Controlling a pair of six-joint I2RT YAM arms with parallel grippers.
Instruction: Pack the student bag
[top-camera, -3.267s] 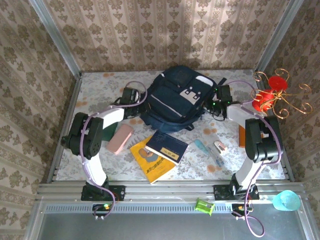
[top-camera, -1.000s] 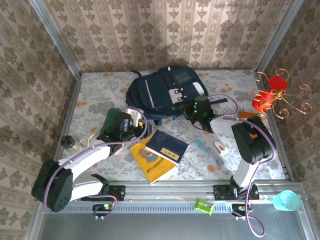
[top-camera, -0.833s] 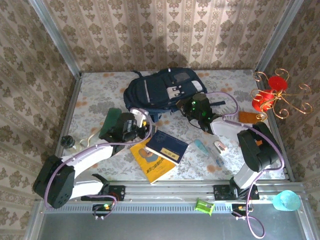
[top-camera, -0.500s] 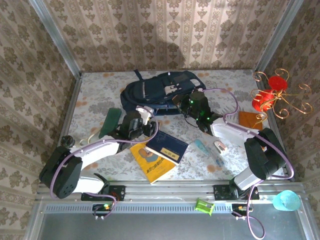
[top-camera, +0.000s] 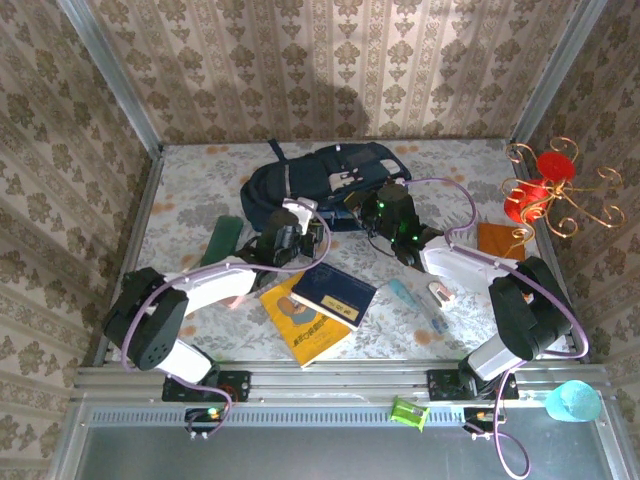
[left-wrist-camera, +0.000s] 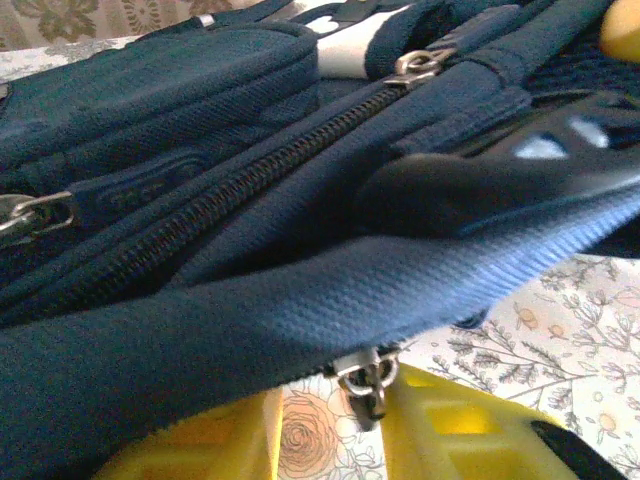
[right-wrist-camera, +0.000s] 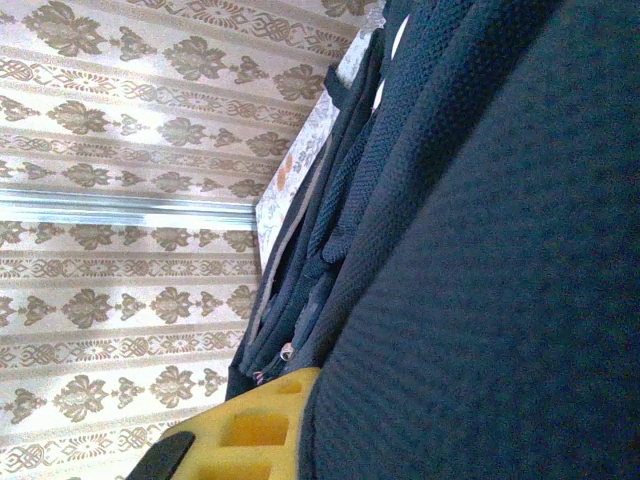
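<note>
Work surface: table (top-camera: 190, 205) w/ floral-print cloth. Walls (top-camera: 300, 70) on 3 sides, damask paper, alu. corner posts (top-camera: 105, 70). Item: student bag (top-camera: 320, 180) lies at far centre of table. The left gripper (top-camera: 300, 222) is at the bag's near-left edge, jaws part-open, zip pull (left-wrist-camera: 366, 380) hanging in the gap, not clamped. The right gripper (top-camera: 362, 203) is at the bag's near-right edge, closed on bag fabric.

The top camera looks down from high behind the near edge over the whole table (top-camera: 190, 195). Both wrist cameras sit pressed close against the bag (top-camera: 320, 180), left from its front, right from its side.
</note>
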